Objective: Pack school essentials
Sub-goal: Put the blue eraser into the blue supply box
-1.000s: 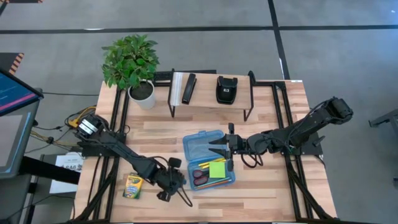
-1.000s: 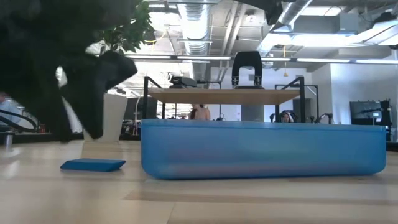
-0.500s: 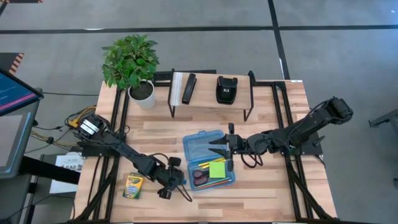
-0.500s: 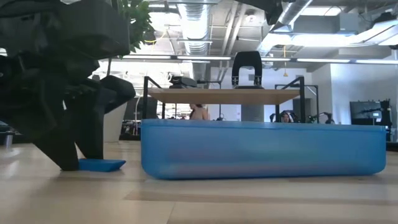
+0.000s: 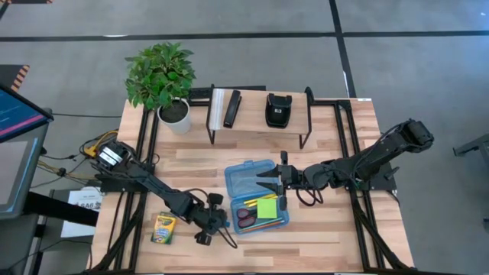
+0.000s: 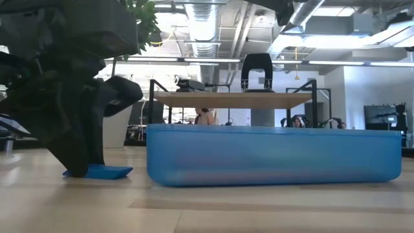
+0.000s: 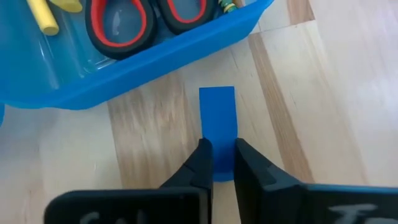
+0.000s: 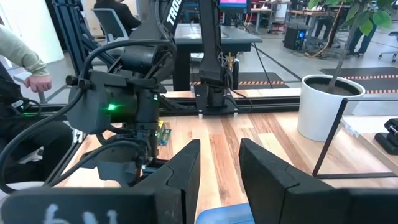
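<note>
Down onto the surface has come the left gripper (image 7: 219,163), its fingers now pinching the tiny blue eraser (image 7: 217,121) just outside the blue case (image 5: 257,195), bare wood around it. Crayon box (image 5: 163,228) lies left; scissors (image 7: 144,17) sit in the case. Right gripper (image 5: 269,177) hovers, seemingly at the case's rim, fingers parted.

Left end effector (image 6: 83,169) on blue eraser (image 6: 107,172)

Grey floor (image 5: 252,61) with dark seams, wooden desk (image 5: 336,244), potted plant (image 5: 160,76) at its far left corner, exposed ceiling ducts (image 6: 213,26), strip lights (image 6: 349,63)
</note>
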Controlling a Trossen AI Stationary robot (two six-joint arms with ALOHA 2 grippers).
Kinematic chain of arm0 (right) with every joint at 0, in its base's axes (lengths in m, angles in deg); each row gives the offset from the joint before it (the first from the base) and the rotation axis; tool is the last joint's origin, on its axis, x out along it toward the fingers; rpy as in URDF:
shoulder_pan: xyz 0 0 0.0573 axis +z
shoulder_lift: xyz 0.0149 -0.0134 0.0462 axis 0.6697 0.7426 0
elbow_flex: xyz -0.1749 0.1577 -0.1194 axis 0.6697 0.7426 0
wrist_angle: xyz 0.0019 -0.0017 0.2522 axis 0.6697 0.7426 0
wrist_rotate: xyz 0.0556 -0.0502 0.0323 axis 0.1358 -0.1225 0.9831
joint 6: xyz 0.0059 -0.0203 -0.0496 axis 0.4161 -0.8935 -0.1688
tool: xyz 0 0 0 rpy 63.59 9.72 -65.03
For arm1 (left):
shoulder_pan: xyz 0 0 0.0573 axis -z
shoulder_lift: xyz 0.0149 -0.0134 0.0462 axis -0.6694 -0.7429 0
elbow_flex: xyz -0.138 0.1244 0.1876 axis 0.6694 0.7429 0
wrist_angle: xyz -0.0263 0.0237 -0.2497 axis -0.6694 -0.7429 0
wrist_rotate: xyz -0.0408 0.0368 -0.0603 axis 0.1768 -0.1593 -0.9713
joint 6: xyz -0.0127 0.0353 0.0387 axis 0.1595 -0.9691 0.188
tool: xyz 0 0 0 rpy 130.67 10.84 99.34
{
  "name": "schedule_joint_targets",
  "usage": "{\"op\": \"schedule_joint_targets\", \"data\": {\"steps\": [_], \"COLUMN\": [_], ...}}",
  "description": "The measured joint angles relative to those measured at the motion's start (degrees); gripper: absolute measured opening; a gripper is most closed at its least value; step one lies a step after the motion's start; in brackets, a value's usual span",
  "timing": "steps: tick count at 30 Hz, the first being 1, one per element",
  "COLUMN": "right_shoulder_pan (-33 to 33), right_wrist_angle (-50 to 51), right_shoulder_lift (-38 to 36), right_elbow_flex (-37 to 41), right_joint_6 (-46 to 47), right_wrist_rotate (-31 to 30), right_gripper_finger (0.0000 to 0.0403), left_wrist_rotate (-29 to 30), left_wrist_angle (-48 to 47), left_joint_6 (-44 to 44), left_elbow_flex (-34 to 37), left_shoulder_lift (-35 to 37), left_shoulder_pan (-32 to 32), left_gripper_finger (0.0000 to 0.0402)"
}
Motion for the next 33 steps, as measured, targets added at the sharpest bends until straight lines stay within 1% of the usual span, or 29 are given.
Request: {"op": "schedule_joint_targets", "data": {"steps": [7, 14, 33], "right_shoulder_pan": [0.0, 0.0, 0.0], "right_wrist_angle": [0.1, 0.1, 0.2], "right_shoulder_lift": [0.0, 0.0, 0.0], "right_elbow_flex": [0.0, 0.0, 0.0], "right_joint_6": [0.0, 0.0, 0.0], "right_wrist_rotate": [0.0, 0.0, 0.0], "right_gripper_finger": [0.0134, 0.0134, 0.0134], "left_wrist_rotate": [0.2, 0.6, 1.1], "left_wrist_angle": [-5.3, -7.8, -8.0], "left_joint_6": [-0.1, -0.5, -0.1], "left_elbow_flex": [-3.5, -5.3, -5.7], "left_shoulder_lift": [-0.2, -0.4, -0.3], "left_shoulder_pan": [0.0, 0.1, 0.2], "left_gripper_finger": [0.0005, 0.0000, 0.0002]}}
